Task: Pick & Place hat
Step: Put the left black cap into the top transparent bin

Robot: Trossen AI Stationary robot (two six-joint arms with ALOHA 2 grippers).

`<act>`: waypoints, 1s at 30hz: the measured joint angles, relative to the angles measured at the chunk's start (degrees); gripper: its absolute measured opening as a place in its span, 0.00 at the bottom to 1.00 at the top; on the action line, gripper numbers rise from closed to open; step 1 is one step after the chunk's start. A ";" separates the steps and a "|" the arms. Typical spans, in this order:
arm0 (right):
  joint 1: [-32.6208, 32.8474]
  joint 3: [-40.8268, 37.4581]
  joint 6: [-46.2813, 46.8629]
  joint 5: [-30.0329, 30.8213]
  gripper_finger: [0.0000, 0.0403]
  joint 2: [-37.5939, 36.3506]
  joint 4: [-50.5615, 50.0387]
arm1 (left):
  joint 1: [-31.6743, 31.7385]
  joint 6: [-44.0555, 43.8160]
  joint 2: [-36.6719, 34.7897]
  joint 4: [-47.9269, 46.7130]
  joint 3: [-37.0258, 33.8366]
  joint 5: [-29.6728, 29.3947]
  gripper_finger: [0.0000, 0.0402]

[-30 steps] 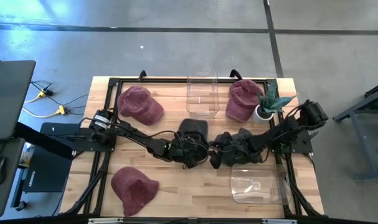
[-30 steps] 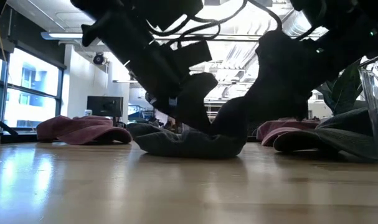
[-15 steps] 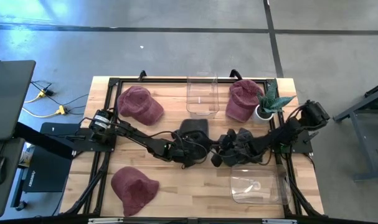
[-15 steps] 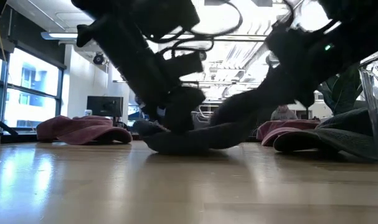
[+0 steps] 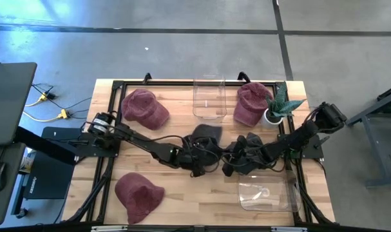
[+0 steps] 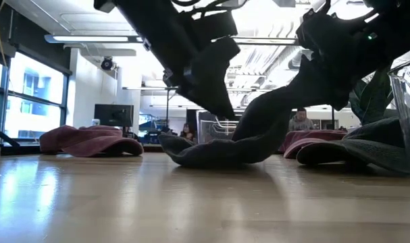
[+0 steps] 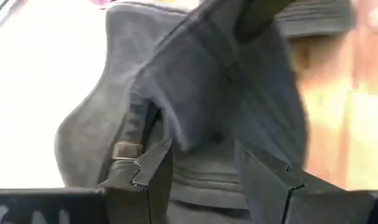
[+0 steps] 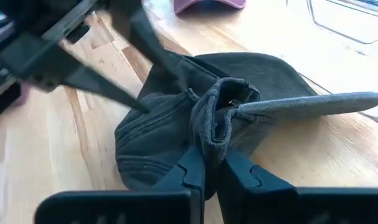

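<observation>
The dark grey fabric cap point(image 5: 208, 136) lies on the light wooden bench point(image 5: 182, 193) near its middle, partly lifted, its crown bunched and its flat brim point(image 8: 313, 104) sticking out to one side. Both arms meet over this cap. The right end effector point(image 8: 212, 167) has its two dark fingers pressed together on a fold of the cap's crown, gripping the cloth. The left end effector point(image 7: 201, 171) comes at the cap from the other side, its fingers standing apart with the cap's grey cloth between them; whether they pinch it cannot be told. In the low view the cap point(image 6: 218, 145) sags between the two arms, its lower edge touching the bench.

Away from the cap, three maroon caps point(image 5: 144, 107) rest on the bench. A clear plastic bin point(image 5: 209, 98) stands beyond the cap, and a second clear bin point(image 5: 266, 192) lies near the right arm. A small potted plant point(image 5: 277, 106) stands beside one maroon cap.
</observation>
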 joint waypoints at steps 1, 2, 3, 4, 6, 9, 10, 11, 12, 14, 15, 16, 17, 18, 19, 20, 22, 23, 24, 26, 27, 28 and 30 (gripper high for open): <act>0.19 0.00 -0.32 -0.07 0.03 0.00 0.06 | 0.40 -0.04 0.10 0.71 0.00 -0.42 0.40; 0.38 0.00 -0.88 -0.19 0.02 0.00 0.22 | 0.98 -0.28 0.75 1.51 -0.02 -0.62 0.40; 0.58 0.00 -1.40 -0.46 0.02 0.00 0.50 | 1.59 -0.49 1.79 2.38 -0.18 -0.85 0.40; 0.78 0.00 -1.48 -0.95 0.02 0.00 0.86 | 2.20 -0.62 2.90 2.71 -0.47 -1.27 0.40; 0.84 0.00 -1.58 -1.64 0.03 -0.32 1.06 | 3.14 -0.61 4.88 2.64 -0.92 -1.85 0.40; 0.79 0.00 -1.58 -2.03 0.04 -1.05 1.51 | 4.07 1.51 7.77 11.44 -0.39 0.03 0.40; 0.78 0.00 -1.56 -2.20 0.04 -1.11 1.63 | 4.05 2.64 8.05 12.09 -0.58 0.87 0.40; 0.78 0.00 -1.57 -2.44 0.04 -1.11 1.62 | 4.03 3.76 8.43 13.80 -0.76 1.81 0.40; 0.80 0.00 -1.58 -2.73 0.03 -1.12 1.46 | 4.03 5.16 9.18 16.81 -0.75 3.39 0.40; 0.78 0.00 -1.58 -4.11 0.02 -1.17 1.46 | 4.03 7.52 11.05 21.20 -0.42 5.93 0.40; 0.80 0.00 -1.58 -4.79 0.01 -1.18 1.31 | 4.03 7.92 11.34 20.47 -0.55 6.34 0.40; 0.80 0.00 -1.58 -5.10 0.01 -1.18 0.95 | 4.03 8.01 11.39 18.88 -0.68 6.23 0.40; 0.80 0.00 -1.57 -5.15 0.01 -1.18 0.60 | 4.03 7.80 11.41 17.79 -0.53 5.79 0.40; 0.78 0.00 -1.24 -5.21 0.02 -1.18 0.34 | 4.03 7.24 11.35 15.78 0.01 5.21 0.40; 0.78 0.00 -0.33 -5.26 0.03 -1.18 -0.41 | 4.03 6.61 11.25 13.09 0.73 4.73 0.40; 0.77 0.01 0.83 -5.24 0.04 -1.20 -1.59 | 4.01 5.89 10.84 9.81 1.51 4.03 0.40; 0.51 0.00 2.43 -5.35 0.05 -1.18 -4.27 | 3.83 5.11 9.09 1.66 3.55 3.52 0.40; 0.32 0.00 3.29 -5.47 0.06 -1.18 -5.38 | 3.60 4.70 8.73 -1.06 5.23 3.49 0.40; 0.09 0.02 4.05 -5.97 0.07 -1.18 -6.63 | 3.40 4.19 8.53 -3.73 6.82 3.26 0.40; -0.48 0.02 5.93 -6.56 0.07 -1.18 -9.26 | 2.53 2.70 7.98 -11.90 9.53 1.40 0.40; -0.65 0.02 6.87 -6.65 0.08 -1.18 -10.21 | 1.89 1.42 7.86 -15.73 10.86 0.00 0.40; -0.89 0.02 7.72 -6.64 0.08 -1.18 -11.18 | 1.20 0.28 7.76 -18.75 12.26 -1.41 0.40; -1.17 0.02 9.33 -7.06 0.10 -1.18 -12.86 | -0.51 -2.00 7.35 -26.04 15.37 -4.53 0.40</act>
